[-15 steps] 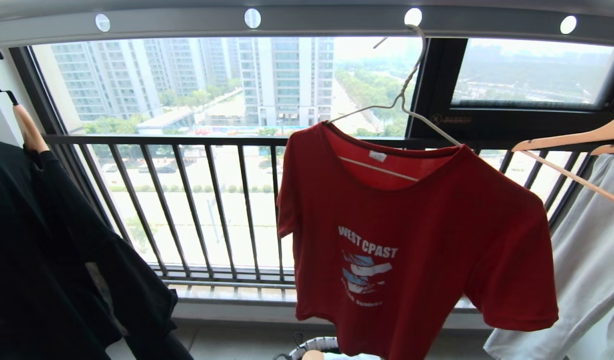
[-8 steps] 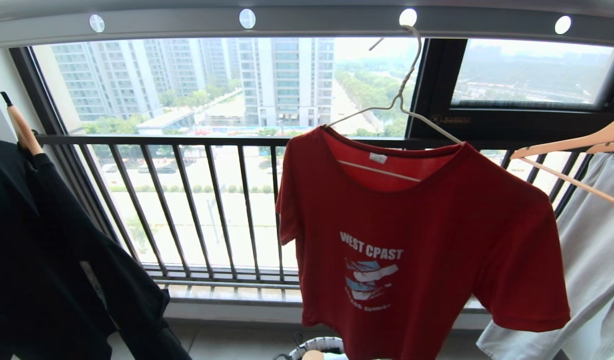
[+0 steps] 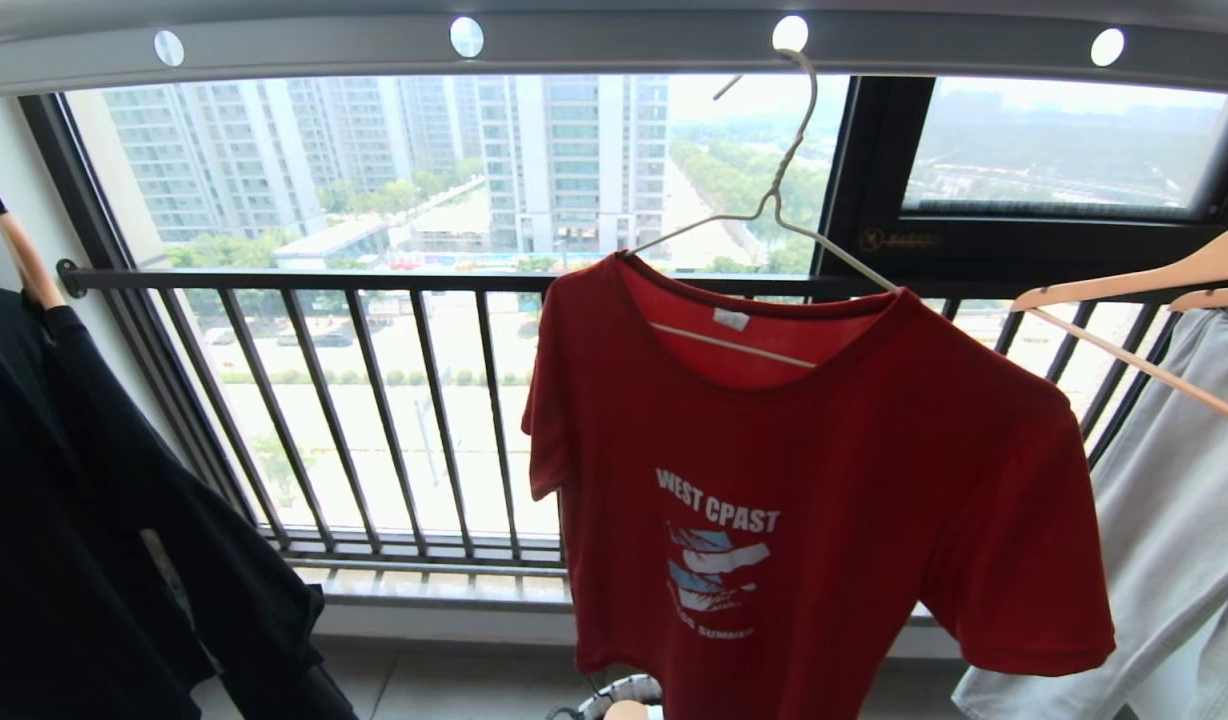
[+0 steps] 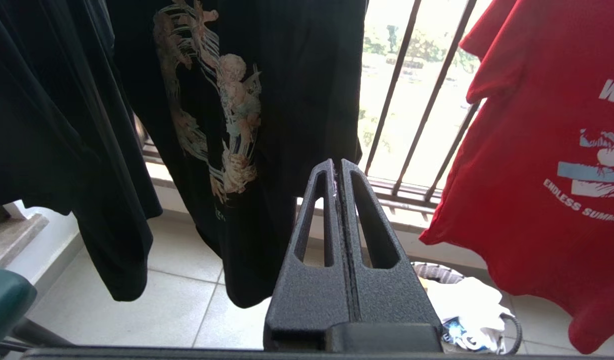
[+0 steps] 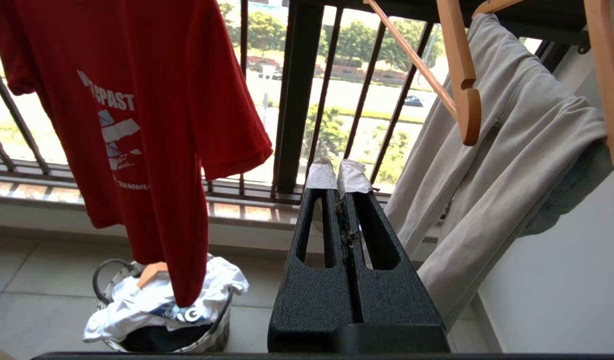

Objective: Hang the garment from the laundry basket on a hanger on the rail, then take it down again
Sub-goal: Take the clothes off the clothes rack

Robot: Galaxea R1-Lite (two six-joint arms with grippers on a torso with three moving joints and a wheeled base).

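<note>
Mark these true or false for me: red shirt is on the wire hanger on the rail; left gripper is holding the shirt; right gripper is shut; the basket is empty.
1. The red T-shirt hangs on the white wire hanger, hooked on the rail. True.
2. The left gripper holds the shirt. False: it is shut on nothing, apart from it.
3. The right gripper is shut. True.
4. The laundry basket is empty. False: a white printed T-shirt lies in it.

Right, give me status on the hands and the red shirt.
Both hands shut, empty: left hand, right hand. Red shirt on wire hanger, hooked on rail. Basket below; nothing blocking.
</note>
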